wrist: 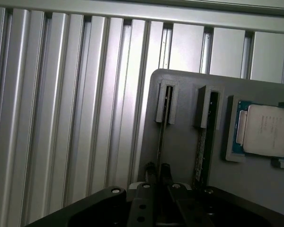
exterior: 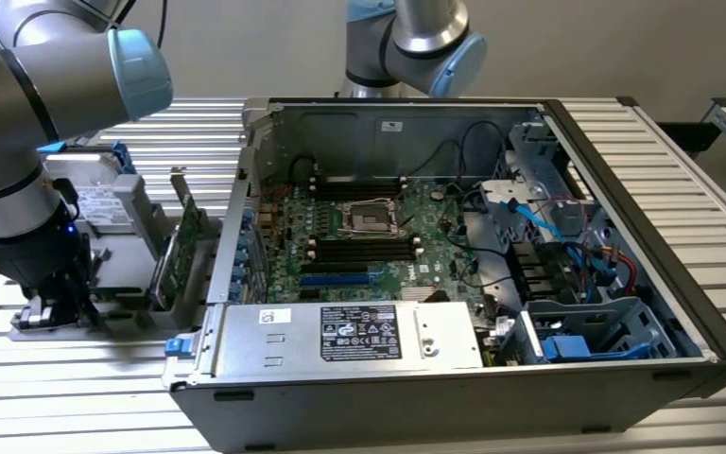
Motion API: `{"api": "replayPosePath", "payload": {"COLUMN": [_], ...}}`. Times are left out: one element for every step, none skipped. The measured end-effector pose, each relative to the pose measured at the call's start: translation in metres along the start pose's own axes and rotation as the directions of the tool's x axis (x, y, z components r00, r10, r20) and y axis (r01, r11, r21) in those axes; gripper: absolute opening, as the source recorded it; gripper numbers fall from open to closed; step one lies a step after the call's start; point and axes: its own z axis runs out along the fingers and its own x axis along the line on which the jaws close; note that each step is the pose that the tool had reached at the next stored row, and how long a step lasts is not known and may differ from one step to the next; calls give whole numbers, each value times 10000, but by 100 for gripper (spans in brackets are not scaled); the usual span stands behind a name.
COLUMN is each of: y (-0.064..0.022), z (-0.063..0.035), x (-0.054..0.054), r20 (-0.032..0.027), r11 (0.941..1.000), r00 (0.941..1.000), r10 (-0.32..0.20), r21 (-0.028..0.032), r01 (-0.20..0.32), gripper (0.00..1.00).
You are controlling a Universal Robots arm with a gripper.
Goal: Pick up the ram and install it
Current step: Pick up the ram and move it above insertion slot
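Pick-up stage: gripper clenched on the ram, which stands on edge in a slot of the grey tray at nine o'clock of the open computer case; lifting likely demands a straight, untilted pull

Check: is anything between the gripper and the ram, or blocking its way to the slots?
Nothing visible between gripper and ram; the gripper is right at it in the holder. Toward the memory slots, an upright card and the case wall stand between; the slots look uncovered.
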Motion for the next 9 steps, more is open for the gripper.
{"api": "replayPosePath", "payload": {"y": [0, 0, 0, 0, 0, 0, 0, 0, 0], "z": [0, 0, 0, 0, 0, 0, 0, 0, -1], "x": [0, 0, 0, 0, 0, 0, 0, 0, 0], "r20": [0, 0, 0, 0, 0, 0, 0, 0, 2], "r11": [10000, 10000, 10000, 10000, 10000, 10000, 10000, 10000, 10000], "r00": [10000, 10000, 10000, 10000, 10000, 10000, 10000, 10000, 10000], "r10": [0, -1, 0, -1, 0, 0, 0, 0, 0], "r21": [0, 0, 0, 0, 0, 0, 0, 0, 3], "r01": [0, 1, 0, 1, 0, 0, 0, 0, 0], "gripper": [14, 14, 14, 14, 14, 14, 14, 14, 14]}}
